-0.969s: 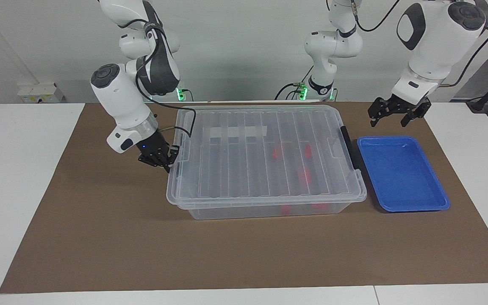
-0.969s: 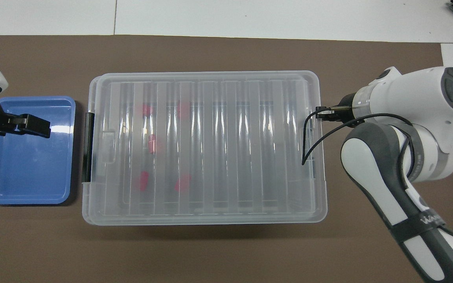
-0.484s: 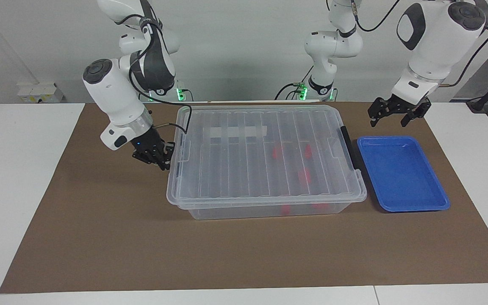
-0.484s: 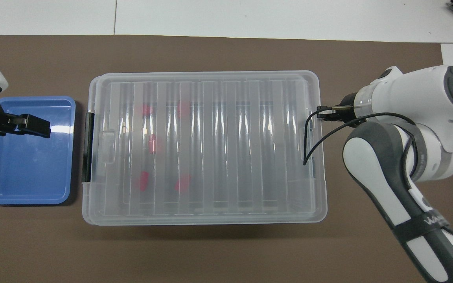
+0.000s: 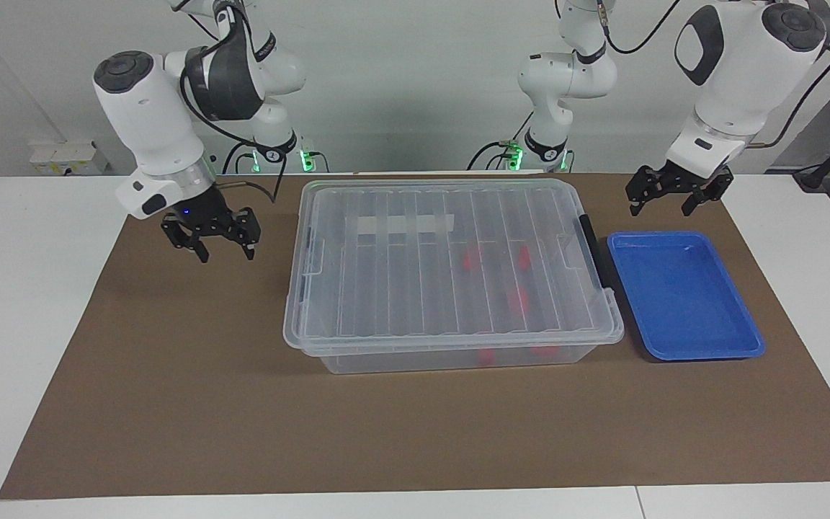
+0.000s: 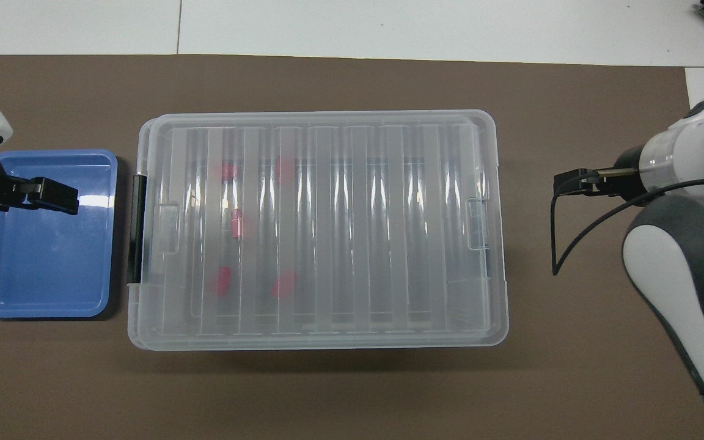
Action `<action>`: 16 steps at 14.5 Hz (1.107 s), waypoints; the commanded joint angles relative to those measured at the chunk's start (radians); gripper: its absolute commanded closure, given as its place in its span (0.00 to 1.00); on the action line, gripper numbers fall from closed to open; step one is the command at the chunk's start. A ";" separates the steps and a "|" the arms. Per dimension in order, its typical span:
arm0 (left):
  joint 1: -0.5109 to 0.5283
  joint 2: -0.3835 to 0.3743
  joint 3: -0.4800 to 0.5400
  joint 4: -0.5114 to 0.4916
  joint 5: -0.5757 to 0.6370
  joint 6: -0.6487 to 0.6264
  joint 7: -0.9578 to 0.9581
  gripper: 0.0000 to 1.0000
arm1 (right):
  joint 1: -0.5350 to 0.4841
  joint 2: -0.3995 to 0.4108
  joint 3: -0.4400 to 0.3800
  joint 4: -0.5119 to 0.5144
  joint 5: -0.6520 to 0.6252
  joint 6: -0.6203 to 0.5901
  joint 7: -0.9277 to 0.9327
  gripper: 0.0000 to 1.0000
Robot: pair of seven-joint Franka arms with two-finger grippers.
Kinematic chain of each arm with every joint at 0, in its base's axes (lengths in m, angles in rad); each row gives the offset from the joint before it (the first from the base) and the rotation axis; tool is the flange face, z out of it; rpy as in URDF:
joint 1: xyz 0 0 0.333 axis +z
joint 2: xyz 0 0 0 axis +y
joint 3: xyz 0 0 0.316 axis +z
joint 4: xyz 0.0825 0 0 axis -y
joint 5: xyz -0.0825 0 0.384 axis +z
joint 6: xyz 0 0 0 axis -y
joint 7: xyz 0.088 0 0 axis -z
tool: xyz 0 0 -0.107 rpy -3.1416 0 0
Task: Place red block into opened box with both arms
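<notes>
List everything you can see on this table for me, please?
box: one, clear, lid on, mid-mat.
red blocks: five red shapes, inside the box, toward the left arm's end.
blue tray: one, blue, beside the box at the left arm's end.
mat: one, brown, covering the table.
left gripper: black, open, over the tray.
right gripper: black, open, above the mat beside the box's other end.

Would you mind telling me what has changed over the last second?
The right gripper let go of the box at its end latch, opened its jaws and drew away, up over the mat. The left gripper stayed open over the blue tray; the red blocks stayed put.
</notes>
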 commanded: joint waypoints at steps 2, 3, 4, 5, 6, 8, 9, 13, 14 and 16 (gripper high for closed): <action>0.007 -0.010 -0.003 0.003 0.003 -0.019 -0.011 0.00 | -0.049 -0.011 0.010 0.140 -0.050 -0.224 0.010 0.00; 0.007 -0.011 -0.003 0.003 0.003 -0.019 -0.011 0.00 | -0.051 -0.014 0.009 0.164 -0.050 -0.263 0.012 0.00; 0.007 -0.011 -0.003 0.003 0.003 -0.019 -0.011 0.00 | -0.052 -0.012 0.007 0.192 -0.052 -0.296 0.010 0.00; 0.007 -0.010 -0.003 0.003 0.003 -0.019 -0.011 0.00 | -0.057 -0.009 0.007 0.222 -0.053 -0.336 0.010 0.00; 0.007 -0.011 -0.003 0.003 0.003 -0.019 -0.011 0.00 | -0.049 -0.008 0.001 0.224 -0.053 -0.355 0.006 0.00; 0.007 -0.011 -0.003 0.003 0.003 -0.019 -0.011 0.00 | -0.051 -0.009 -0.008 0.229 -0.053 -0.369 0.001 0.00; 0.007 -0.011 -0.003 0.003 0.003 -0.019 -0.011 0.00 | -0.049 -0.011 -0.005 0.227 -0.056 -0.369 0.001 0.00; 0.007 -0.010 -0.003 0.003 0.003 -0.019 -0.011 0.00 | -0.040 -0.012 -0.004 0.227 -0.089 -0.370 -0.013 0.00; 0.007 -0.010 -0.003 0.003 0.003 -0.019 -0.011 0.00 | -0.046 -0.012 -0.007 0.227 -0.090 -0.370 -0.036 0.00; 0.007 -0.010 -0.003 0.003 0.003 -0.019 -0.011 0.00 | -0.051 -0.011 -0.014 0.230 -0.087 -0.370 -0.054 0.00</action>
